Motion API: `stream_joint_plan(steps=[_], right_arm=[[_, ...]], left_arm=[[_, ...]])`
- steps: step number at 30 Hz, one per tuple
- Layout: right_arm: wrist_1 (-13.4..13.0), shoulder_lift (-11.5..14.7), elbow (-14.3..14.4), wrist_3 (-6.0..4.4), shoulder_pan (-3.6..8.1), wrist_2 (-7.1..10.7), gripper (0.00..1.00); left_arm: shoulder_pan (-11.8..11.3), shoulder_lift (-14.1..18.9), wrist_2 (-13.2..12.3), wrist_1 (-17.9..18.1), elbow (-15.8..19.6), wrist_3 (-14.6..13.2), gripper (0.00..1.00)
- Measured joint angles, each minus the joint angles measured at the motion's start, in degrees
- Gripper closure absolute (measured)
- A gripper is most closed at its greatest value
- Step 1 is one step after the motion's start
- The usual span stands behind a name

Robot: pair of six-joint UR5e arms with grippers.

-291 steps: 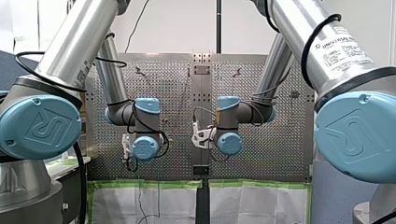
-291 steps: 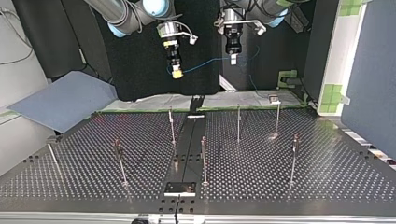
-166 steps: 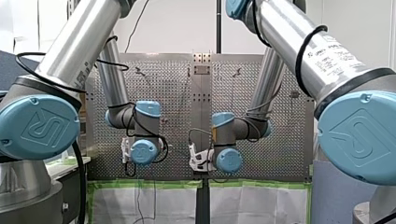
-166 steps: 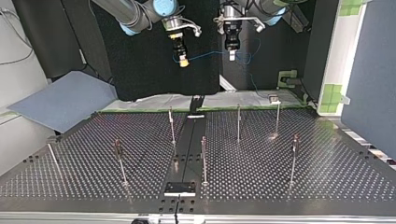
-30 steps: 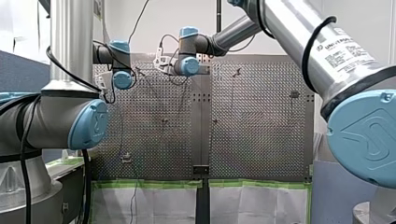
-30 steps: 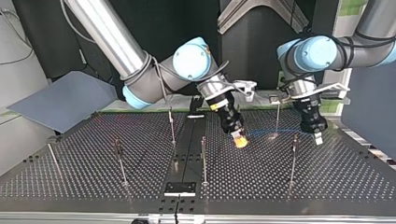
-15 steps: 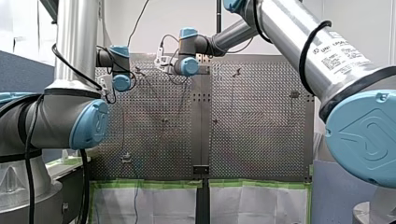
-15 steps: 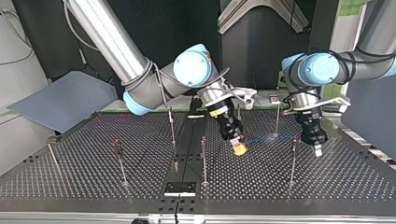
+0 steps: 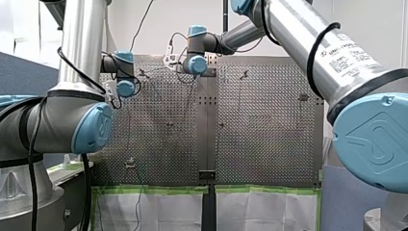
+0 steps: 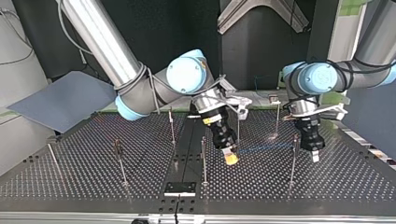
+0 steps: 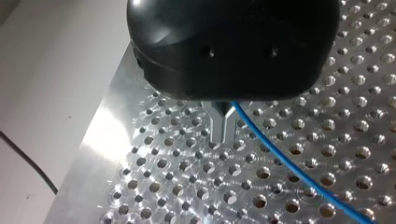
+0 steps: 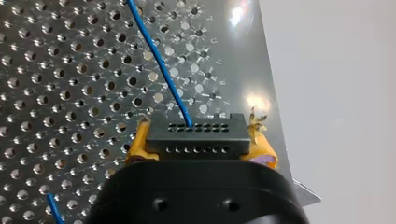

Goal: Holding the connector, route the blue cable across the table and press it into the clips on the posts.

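Observation:
In the top view my right gripper (image 10: 229,157), with yellow pads, hangs over the perforated table (image 10: 84,177) near its middle. The right wrist view shows that gripper (image 12: 200,141) shut on a black connector (image 12: 196,132), with the blue cable (image 12: 159,60) leaving the connector's face. The cable (image 10: 266,148) runs level to my left gripper (image 10: 314,154) at the top view's right, passing beside a thin post (image 10: 293,158). In the left wrist view the metal fingers (image 11: 223,130) are shut on the blue cable (image 11: 289,165), well above the plate.
Several thin posts stand on the table, among them one (image 10: 238,126) just behind my right gripper, one (image 10: 203,158) beside it and one (image 10: 278,116) further back. A blue sheet (image 10: 65,100) lies off the table at the top view's left.
Both grippers have come higher and nearer the top view's camera. My right gripper has also shifted towards that view's right, and the cable now hangs straight between them at the right post.

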State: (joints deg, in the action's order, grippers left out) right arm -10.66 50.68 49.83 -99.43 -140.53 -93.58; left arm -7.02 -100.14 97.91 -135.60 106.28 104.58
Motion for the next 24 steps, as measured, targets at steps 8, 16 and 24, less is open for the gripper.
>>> stream_joint_plan(steps=[8,16,24], right_arm=[[0.73,-0.1,-0.08,0.18,-0.16,-0.41,1.0],[1.96,-0.16,-0.07,0.31,-0.45,-1.16,1.0],[3.58,-0.36,-0.04,0.07,-0.57,-2.27,1.0]], left_arm=[[-0.43,0.01,0.82,-2.21,0.06,3.77,0.64],[-0.69,1.22,1.92,-7.03,0.39,5.47,0.01],[-1.04,5.39,3.99,-11.61,3.39,7.62,0.01]])
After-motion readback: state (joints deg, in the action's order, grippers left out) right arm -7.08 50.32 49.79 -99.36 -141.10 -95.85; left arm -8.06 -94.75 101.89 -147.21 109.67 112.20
